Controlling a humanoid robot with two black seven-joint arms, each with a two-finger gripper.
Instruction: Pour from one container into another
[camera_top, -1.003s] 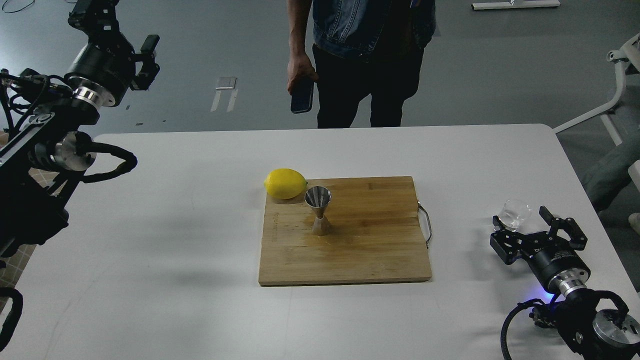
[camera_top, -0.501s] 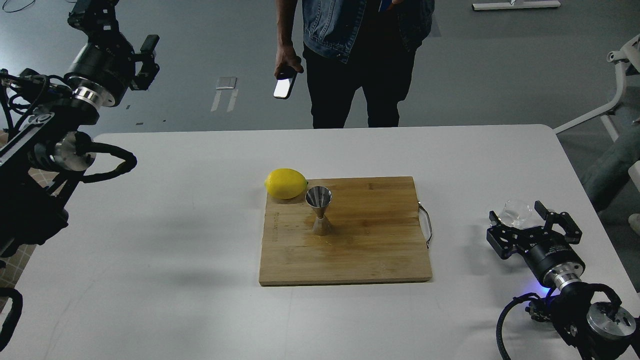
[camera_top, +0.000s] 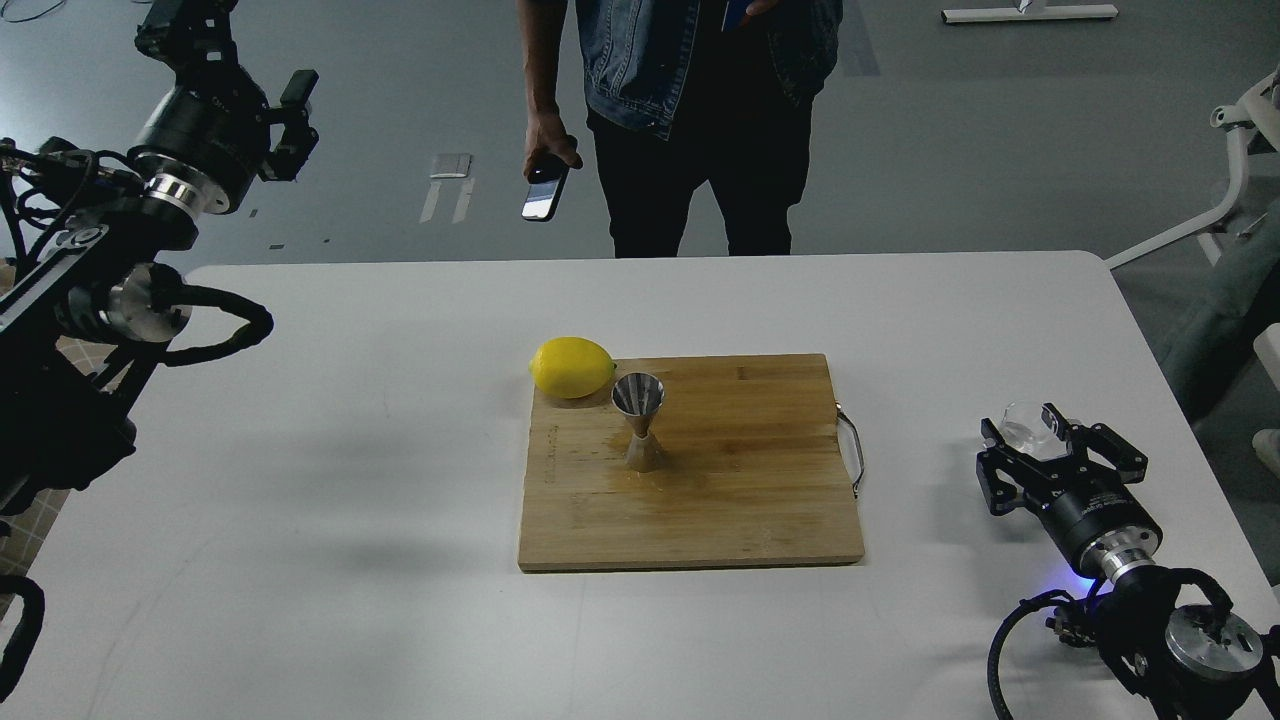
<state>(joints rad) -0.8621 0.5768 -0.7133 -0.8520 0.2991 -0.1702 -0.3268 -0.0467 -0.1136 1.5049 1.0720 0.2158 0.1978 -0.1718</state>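
Observation:
The steel hourglass jigger (camera_top: 638, 418) stands upright on the left half of the wooden cutting board (camera_top: 745, 490), wide cone up. The small clear glass tumbler (camera_top: 1026, 424) sits on the white table near the right edge. My right gripper (camera_top: 1024, 436) reaches in from the lower right, its two fingers closed in against the tumbler's sides. My left gripper (camera_top: 292, 122) hangs high at the far left, beyond the table's back edge, open and holding nothing.
A yellow lemon (camera_top: 572, 367) lies at the board's back left corner, close behind the jigger. The board has a metal handle (camera_top: 852, 450) on its right side. A person (camera_top: 690, 110) holding a phone (camera_top: 540, 192) stands behind the table (camera_top: 350, 450).
My right gripper slid forward around the tumbler and its fingers narrowed onto it. The person stepped left and shifted the phone. The left arm stayed still.

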